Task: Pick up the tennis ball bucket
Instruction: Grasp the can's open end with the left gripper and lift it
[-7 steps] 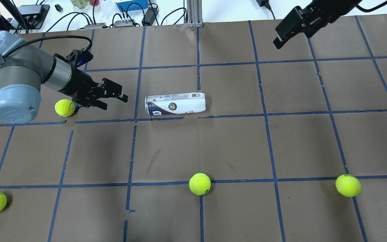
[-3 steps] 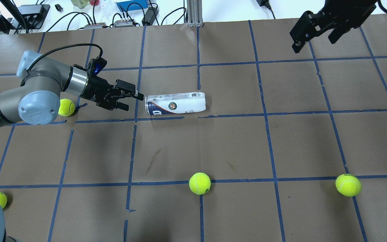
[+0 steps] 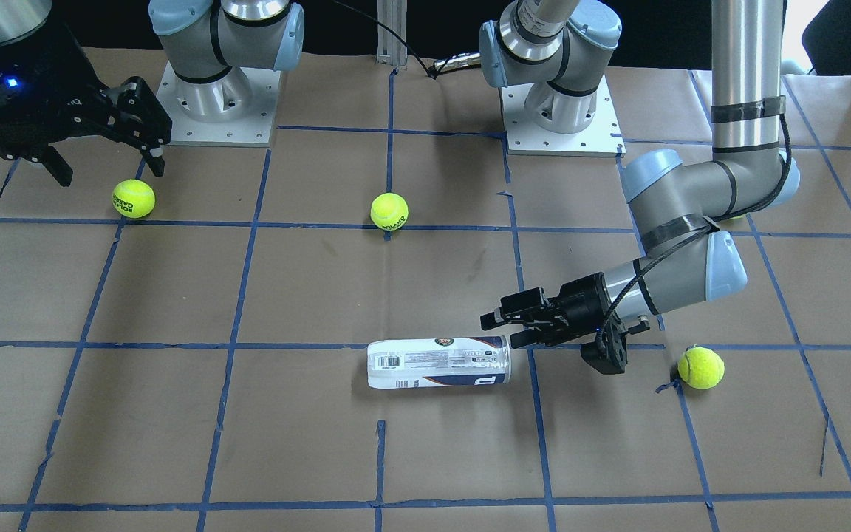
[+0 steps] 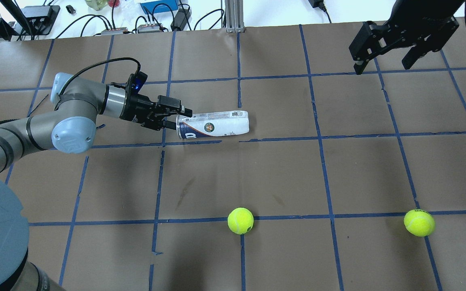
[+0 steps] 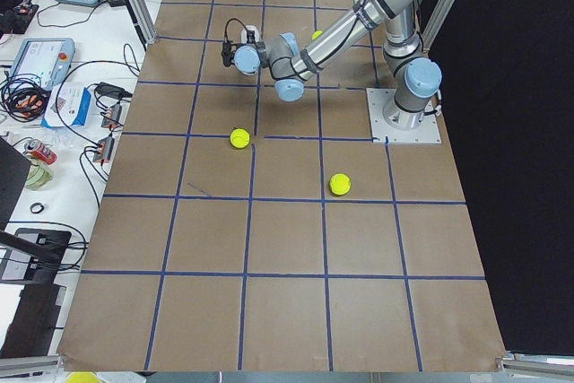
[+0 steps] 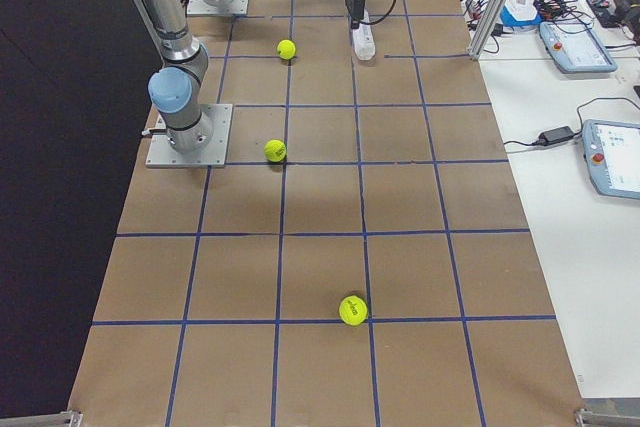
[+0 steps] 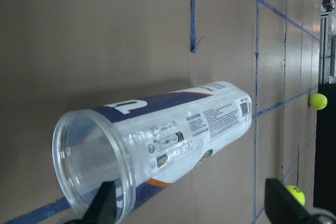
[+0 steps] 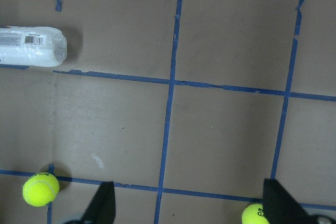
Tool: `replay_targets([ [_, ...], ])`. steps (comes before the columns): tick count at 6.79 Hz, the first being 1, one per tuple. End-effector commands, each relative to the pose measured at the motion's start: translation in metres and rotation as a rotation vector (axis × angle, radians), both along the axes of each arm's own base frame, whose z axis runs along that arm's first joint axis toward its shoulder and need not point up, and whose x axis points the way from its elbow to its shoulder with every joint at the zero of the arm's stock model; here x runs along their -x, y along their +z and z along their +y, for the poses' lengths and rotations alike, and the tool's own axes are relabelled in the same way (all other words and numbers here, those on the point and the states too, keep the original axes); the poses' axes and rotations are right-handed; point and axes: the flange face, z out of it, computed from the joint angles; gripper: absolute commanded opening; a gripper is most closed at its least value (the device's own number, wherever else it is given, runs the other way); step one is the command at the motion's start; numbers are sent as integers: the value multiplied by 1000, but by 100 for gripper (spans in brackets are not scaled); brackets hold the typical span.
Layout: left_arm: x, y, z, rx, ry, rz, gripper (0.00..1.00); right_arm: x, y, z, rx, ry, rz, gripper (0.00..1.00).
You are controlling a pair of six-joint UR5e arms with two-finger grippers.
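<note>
The tennis ball bucket (image 4: 212, 124) is a clear tube with a white and navy label. It lies on its side on the brown table and looks empty, with its open mouth toward my left gripper (image 4: 181, 119). That gripper is open, low over the table, its fingertips right at the tube's open rim without gripping it. The left wrist view shows the tube (image 7: 157, 145) close up, its mouth just in front of the fingers. The tube also shows in the front view (image 3: 436, 362), next to the left gripper (image 3: 501, 332). My right gripper (image 4: 382, 60) is open and empty, high at the far right.
Tennis balls lie loose on the table: one in the near middle (image 4: 240, 220), one near right (image 4: 419, 222), and one behind the left arm (image 3: 700, 367). Blue tape lines grid the brown table (image 4: 281, 173). Cables and boxes (image 4: 152, 16) sit beyond the far edge.
My left arm has reached right, bringing its open gripper from beside a tennis ball up to the tube's open end. The right gripper has shifted a little right. The tube has not moved.
</note>
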Motion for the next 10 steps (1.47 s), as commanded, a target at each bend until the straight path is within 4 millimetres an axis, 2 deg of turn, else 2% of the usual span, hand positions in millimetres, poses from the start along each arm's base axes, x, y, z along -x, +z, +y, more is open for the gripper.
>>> replay_targets([
  [1,4,-7,-7,2,-4,2,99,-8,-4,10,-18,-47,5,100],
  [2,5,-7,-7,-1,-4,4,94,-8,-5,11,-22,-47,4,100],
  [4,5,-4,-8,9,-2,5,35,-8,-5,13,-35,-50,4,100],
  [5,5,3,-8,-10,22,4,20,-11,-6,19,-67,-48,5,100],
  [6,9,19,-7,-45,65,1,9,-11,-5,18,-67,-45,5,100],
  [7,15,40,-5,-72,113,-1,3,-12,-5,19,-66,-45,3,100],
  [8,20,81,1,-103,192,5,3,-14,-3,20,-64,-44,5,100],
  [9,32,142,2,-118,272,73,3,-14,-3,20,-64,-42,5,100],
  [10,36,192,-12,-83,312,68,3,-14,-5,20,-67,-42,5,100],
])
